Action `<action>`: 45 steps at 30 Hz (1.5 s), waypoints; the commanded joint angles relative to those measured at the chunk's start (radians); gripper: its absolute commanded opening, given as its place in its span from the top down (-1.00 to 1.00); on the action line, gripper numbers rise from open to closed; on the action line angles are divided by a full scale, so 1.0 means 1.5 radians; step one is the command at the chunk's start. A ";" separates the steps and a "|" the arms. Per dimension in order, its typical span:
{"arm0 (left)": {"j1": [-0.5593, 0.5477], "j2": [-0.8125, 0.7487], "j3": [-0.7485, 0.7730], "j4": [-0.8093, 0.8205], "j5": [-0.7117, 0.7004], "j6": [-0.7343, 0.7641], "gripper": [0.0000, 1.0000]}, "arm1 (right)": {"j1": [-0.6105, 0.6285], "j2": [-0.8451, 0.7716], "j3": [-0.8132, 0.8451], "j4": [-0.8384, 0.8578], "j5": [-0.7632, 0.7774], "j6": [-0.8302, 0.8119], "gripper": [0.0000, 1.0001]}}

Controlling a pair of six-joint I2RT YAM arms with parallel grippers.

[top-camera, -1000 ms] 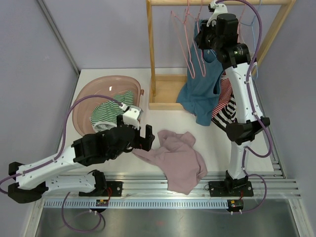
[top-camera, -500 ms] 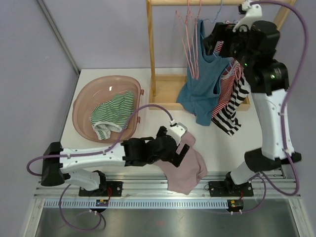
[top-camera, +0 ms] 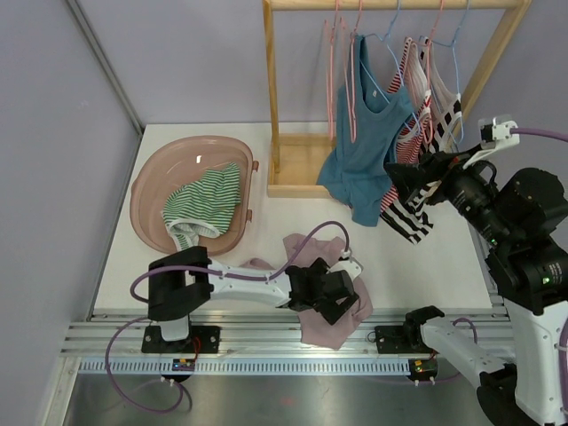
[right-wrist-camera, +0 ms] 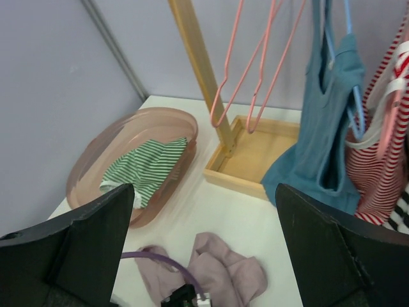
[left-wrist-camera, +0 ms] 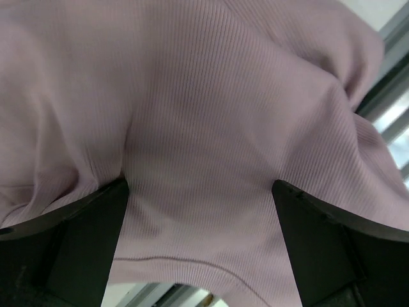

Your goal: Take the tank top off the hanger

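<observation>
One blue tank top [top-camera: 362, 158], long axis vertical, straps up, hem down

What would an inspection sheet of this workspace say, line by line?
Surface: white table, partly covered by clothes.
Job's things: teal tank top hanging on blue hanger, not yet removed.
Clutter: mauve garment on table; green striped garment in pink basin; striped tops on wooden rack.
Grippers: left gripper open over mauve garment; right gripper open, empty.
Cables: purple cable arches over mauve garment.
Surroundings: purple walls; wooden rack at the back.
</observation>
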 commanded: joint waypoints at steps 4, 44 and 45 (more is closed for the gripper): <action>-0.002 0.073 0.029 0.086 0.016 -0.012 -0.26 | 0.001 -0.061 -0.072 0.053 -0.118 0.026 -0.99; 0.706 -0.367 0.295 -0.308 -0.027 0.085 1.00 | 0.001 -0.029 -0.108 0.041 0.131 0.046 -0.99; 0.736 -0.357 0.295 -0.310 -0.015 0.086 0.75 | 0.001 -0.021 -0.100 0.041 0.132 0.045 -0.99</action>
